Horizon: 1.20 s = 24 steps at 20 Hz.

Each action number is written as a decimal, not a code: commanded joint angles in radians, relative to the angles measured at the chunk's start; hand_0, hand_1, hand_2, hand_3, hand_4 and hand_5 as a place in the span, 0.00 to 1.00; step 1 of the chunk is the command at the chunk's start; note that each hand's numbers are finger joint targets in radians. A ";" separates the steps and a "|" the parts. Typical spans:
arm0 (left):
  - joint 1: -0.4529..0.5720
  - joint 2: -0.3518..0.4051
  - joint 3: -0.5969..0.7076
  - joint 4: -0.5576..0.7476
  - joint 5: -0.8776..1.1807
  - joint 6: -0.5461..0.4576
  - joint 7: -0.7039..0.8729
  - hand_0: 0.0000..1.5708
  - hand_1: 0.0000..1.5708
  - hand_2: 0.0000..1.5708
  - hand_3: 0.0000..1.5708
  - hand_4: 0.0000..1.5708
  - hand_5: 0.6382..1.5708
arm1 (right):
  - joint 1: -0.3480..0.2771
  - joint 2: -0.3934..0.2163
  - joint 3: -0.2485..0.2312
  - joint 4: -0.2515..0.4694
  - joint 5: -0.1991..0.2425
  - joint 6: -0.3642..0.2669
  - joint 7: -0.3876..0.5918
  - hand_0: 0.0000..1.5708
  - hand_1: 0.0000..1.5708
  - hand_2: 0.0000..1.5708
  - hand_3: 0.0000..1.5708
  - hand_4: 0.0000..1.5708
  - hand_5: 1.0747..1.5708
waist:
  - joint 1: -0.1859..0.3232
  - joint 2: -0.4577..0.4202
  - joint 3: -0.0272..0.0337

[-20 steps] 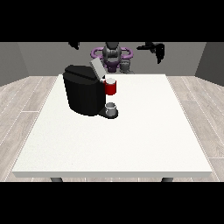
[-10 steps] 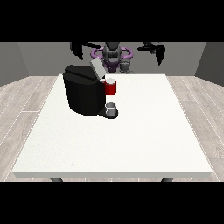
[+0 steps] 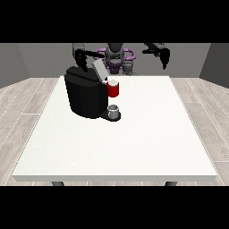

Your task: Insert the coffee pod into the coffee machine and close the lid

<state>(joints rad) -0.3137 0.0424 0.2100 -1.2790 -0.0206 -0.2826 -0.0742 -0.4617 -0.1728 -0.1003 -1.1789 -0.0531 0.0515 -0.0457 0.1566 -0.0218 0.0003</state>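
Pod sits in the machine head, lid tilted up just behind it; hand at view's left hangs just above-left of the lid, nearer than hand at view's right; fingers: can't tell.

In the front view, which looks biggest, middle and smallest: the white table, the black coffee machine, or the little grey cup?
1. White table, by far the biggest.
2. Black coffee machine.
3. Grey cup, the smallest.
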 commanded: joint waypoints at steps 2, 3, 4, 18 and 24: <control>0.024 0.005 -0.024 -0.074 0.011 0.032 0.050 0.00 0.00 0.00 0.00 0.00 1.00 | -0.073 0.009 0.011 0.065 0.036 -0.018 0.010 0.00 0.00 0.00 0.00 0.00 1.00 | -0.007 0.026 -0.0001; 0.055 -0.031 -0.046 -0.070 -0.013 0.070 0.015 0.00 0.00 0.00 0.00 0.00 1.00 | -0.078 -0.015 0.003 0.065 0.019 0.028 -0.004 0.00 0.00 0.00 0.00 0.00 1.00 | -0.020 0.035 -0.0002; 0.080 0.008 -0.037 -0.108 0.021 0.019 0.052 0.00 0.00 0.00 0.00 0.00 1.00 | -0.068 0.016 0.021 0.072 0.041 -0.006 -0.002 0.00 0.00 0.00 0.00 0.00 1.00 | -0.007 0.011 -0.0002; 0.022 0.041 -0.038 -0.108 0.035 0.075 0.017 0.00 0.00 0.00 0.00 0.00 1.00 | -0.236 0.031 0.029 0.163 0.092 -0.020 -0.036 0.00 0.00 0.00 0.00 0.00 1.00 | -0.017 0.120 -0.0003; 0.028 0.020 -0.058 -0.137 0.040 0.112 0.043 0.00 0.00 0.00 0.00 0.00 1.00 | -0.217 0.041 0.034 0.193 0.100 -0.011 -0.064 0.00 0.00 0.00 0.00 0.00 1.00 | -0.020 0.102 -0.0002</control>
<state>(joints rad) -0.2744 0.0806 0.1707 -1.3912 0.0160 -0.1926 -0.0537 -0.6799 -0.1516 -0.0889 -1.0385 0.0144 0.0491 -0.0831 0.1235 0.0619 -0.0018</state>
